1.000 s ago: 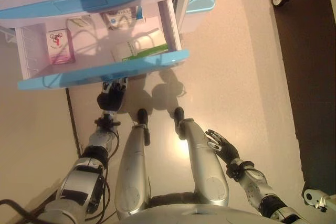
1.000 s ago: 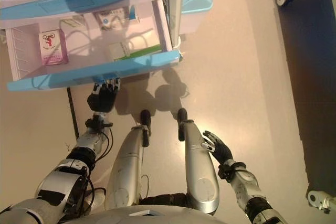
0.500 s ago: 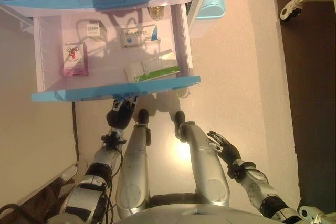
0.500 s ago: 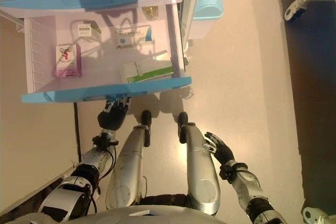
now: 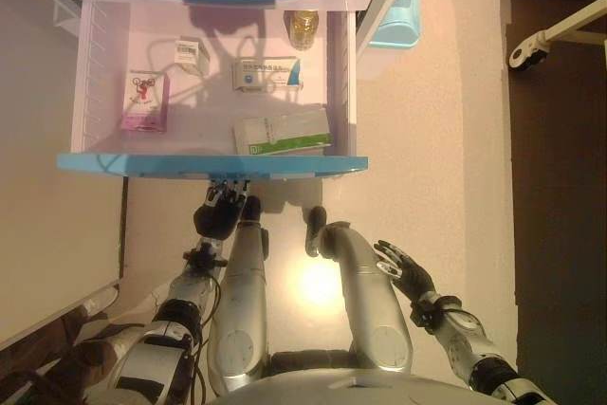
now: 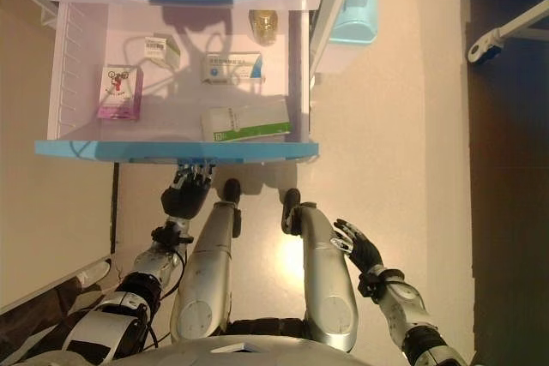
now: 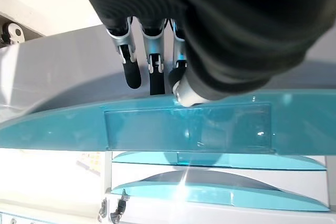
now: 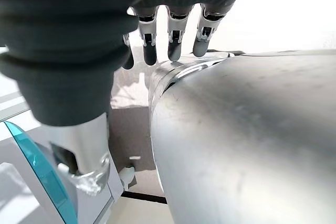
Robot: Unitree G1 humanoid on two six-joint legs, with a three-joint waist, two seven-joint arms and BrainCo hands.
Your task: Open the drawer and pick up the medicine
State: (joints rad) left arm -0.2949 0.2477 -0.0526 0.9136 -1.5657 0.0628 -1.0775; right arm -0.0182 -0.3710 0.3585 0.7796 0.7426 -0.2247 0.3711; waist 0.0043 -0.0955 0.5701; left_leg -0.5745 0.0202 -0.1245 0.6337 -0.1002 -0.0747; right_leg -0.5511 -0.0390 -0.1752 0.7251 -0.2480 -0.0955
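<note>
- Drawer [image 5: 211,164]: pulled well out of the cabinet, blue front panel nearest the robot, pale interior fully exposed from above.
- Left robot hand [image 5: 220,211]: just below the blue front panel, fingertips at its underside; fingers fairly straight in the left wrist view, hooked on the panel, pulling the drawer open.
- Right robot hand [image 5: 402,270]: low beside the right thigh, well apart from the drawer, fingers spread and relaxed, empty.
- Medicine, none yet lifted, all lying inside the drawer: white-and-green box [image 5: 283,133] flat near the front right; white-and-blue box [image 5: 266,73] behind it; pink box [image 5: 145,101] at the left; small white box [image 5: 193,52] at the back left; small amber bottle [image 5: 303,27] in the back right corner.
- Look of the boxes: light cardboard, flat-lying, thin edges; likely to slide rather than lift under a clumsy pinch.
- Risk: reach from below the front panel likely to knock the panel and push the drawer back in.
- Risk: white-and-green box close to the front wall, little room for fingers on that side; possible shove against the wall or a crushed carton.
- Risk: amber bottle upright or on its side not discernible; liable to roll or tip if brushed.
</note>
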